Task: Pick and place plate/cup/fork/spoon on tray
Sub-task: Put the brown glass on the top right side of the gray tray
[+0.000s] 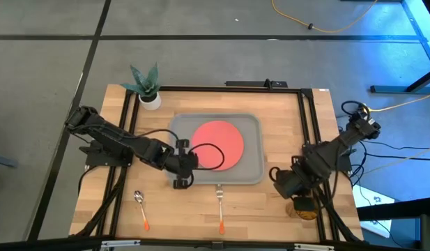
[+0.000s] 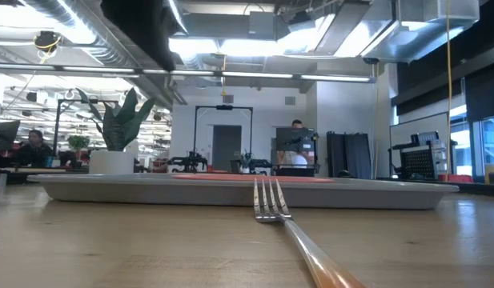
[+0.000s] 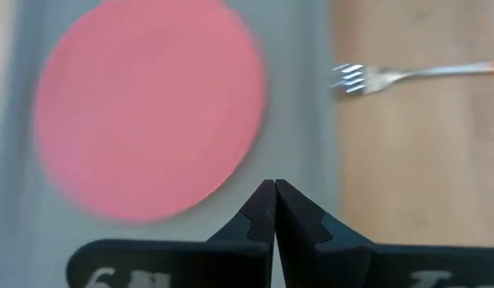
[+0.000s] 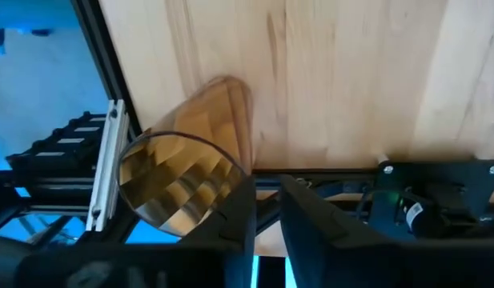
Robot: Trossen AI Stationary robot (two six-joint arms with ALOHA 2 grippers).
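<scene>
The large grey rectangular plastic tray (image 1: 251, 150) with rounded corners and a raised rim lies at the middle of the pale wooden table (image 1: 201, 206), with the flat round coral-red plate (image 1: 218, 145) resting inside it. Near the table's front edge lie two pieces of cutlery, both on the bare wood outside the tray: the small silver fork (image 1: 219, 207) with an orange handle tip, its tines pointing toward the tray's front rim and close to it, and the small silver round-bowled spoon (image 1: 141, 208) with an orange handle tip, well to the fork's left. In the low view the fork (image 2: 283, 216) runs toward the camera with the tray's rim (image 2: 150, 190) just behind its tines.

The left gripper (image 1: 184, 174) hangs over the tray's front-left rim beside the plate — its two dark fingers (image 3: 263, 214) are pressed together with nothing between them, and its wrist view looks down on the plate (image 3: 146, 104) and the fork (image 3: 391, 76).

The right gripper (image 1: 283, 183) sits at the table's front-right corner. The small translucent amber-brown plastic cup (image 1: 302, 207) is just beside it at the table's edge. In the right wrist view the cup (image 4: 190, 168) stands upright on the wood — one dark finger (image 4: 238, 216) overlaps its rim, and a narrow gap separates the two fingers; whether they pinch the cup's wall cannot be told.

A small green potted plant (image 1: 146, 86) in a white pot stands at the table's back-left.
</scene>
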